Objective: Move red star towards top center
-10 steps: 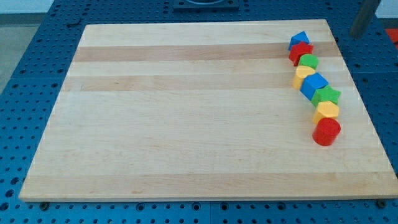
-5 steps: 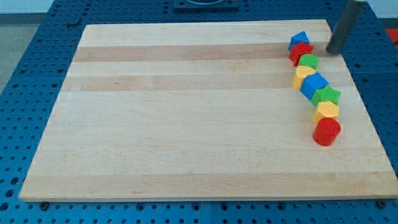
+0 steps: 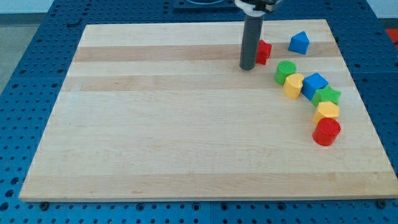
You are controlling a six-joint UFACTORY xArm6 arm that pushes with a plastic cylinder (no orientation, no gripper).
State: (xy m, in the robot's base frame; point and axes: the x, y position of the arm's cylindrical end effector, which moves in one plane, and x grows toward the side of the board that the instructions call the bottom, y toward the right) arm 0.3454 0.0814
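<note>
The red star (image 3: 263, 51) lies near the top of the board, right of centre, partly hidden behind my rod. My tip (image 3: 247, 67) rests on the board just left of the star and slightly below it, touching or nearly touching it. A blue block (image 3: 299, 43) with a peaked top sits alone to the star's right.
A curved row of blocks runs down the right side: green (image 3: 285, 71), yellow (image 3: 293, 85), blue cube (image 3: 314, 84), green star (image 3: 327, 96), yellow (image 3: 327, 111), red cylinder (image 3: 326, 131). The wooden board (image 3: 186, 124) lies on a blue pegboard table.
My rod swept in from the top right to left of the red star. The red star slid left out of the row; the green and yellow blocks below it shifted left too.
</note>
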